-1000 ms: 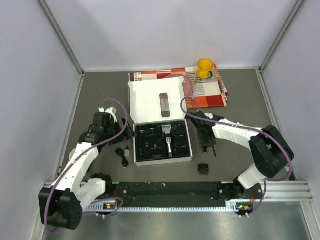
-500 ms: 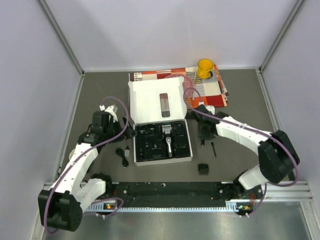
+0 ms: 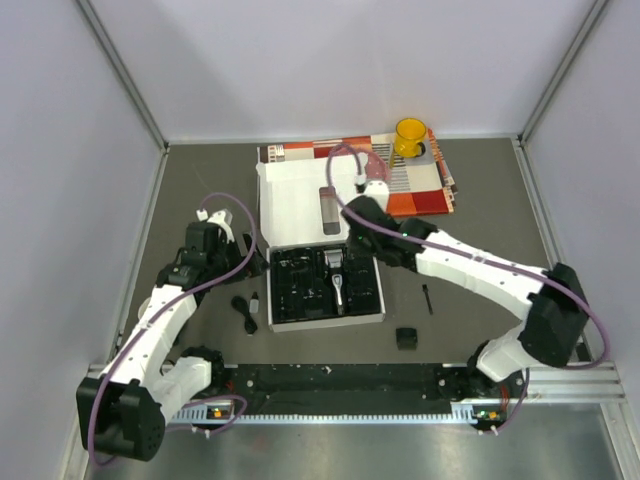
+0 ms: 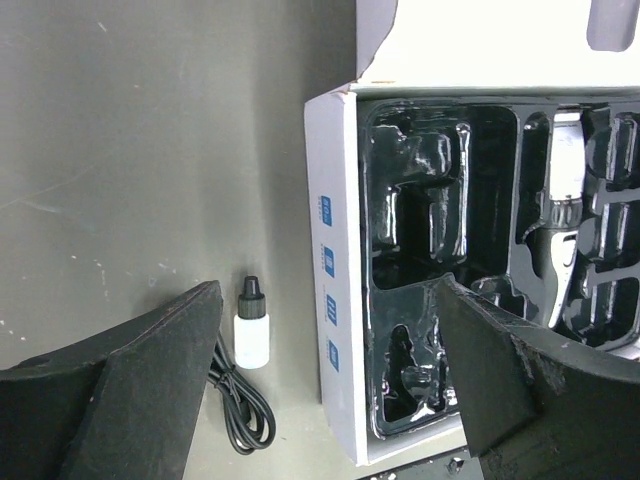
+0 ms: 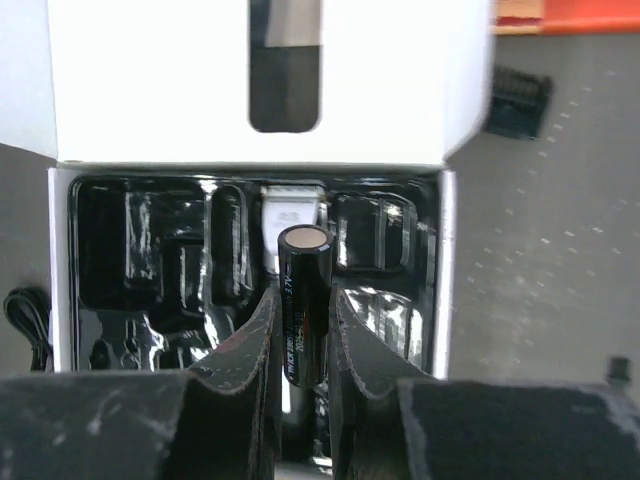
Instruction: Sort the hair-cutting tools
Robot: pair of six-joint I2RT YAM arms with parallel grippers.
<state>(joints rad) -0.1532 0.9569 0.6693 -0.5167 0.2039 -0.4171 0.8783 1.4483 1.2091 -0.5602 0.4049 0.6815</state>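
Observation:
A black cylinder [image 5: 305,262] with a pale end cap stands upright in my right gripper [image 5: 303,300], which is shut on it above the box's black tray [image 5: 130,260]. The black-and-silver clipper [image 3: 338,281] lies in the tray's middle slot; its silver head [image 5: 292,212] shows behind the cylinder. My left gripper [image 4: 330,295] is open over the box's left wall [image 4: 335,300], with nothing between its fingers. A coiled black cord [image 4: 240,415] and a small white bottle [image 4: 251,325] lie on the table beside that wall. A guard comb [image 3: 406,339] and a thin black stick [image 3: 427,298] lie right of the box.
The white box lid [image 3: 300,200] stands open behind the tray. A striped mat [image 3: 420,185] and a yellow cup [image 3: 410,136] sit at the back. Another black comb [image 5: 518,102] lies right of the lid. Grey walls close in both sides.
My right arm has swung left from the table beside the box to above the tray, and its jaws have closed on the black cylinder. The left arm has barely moved.

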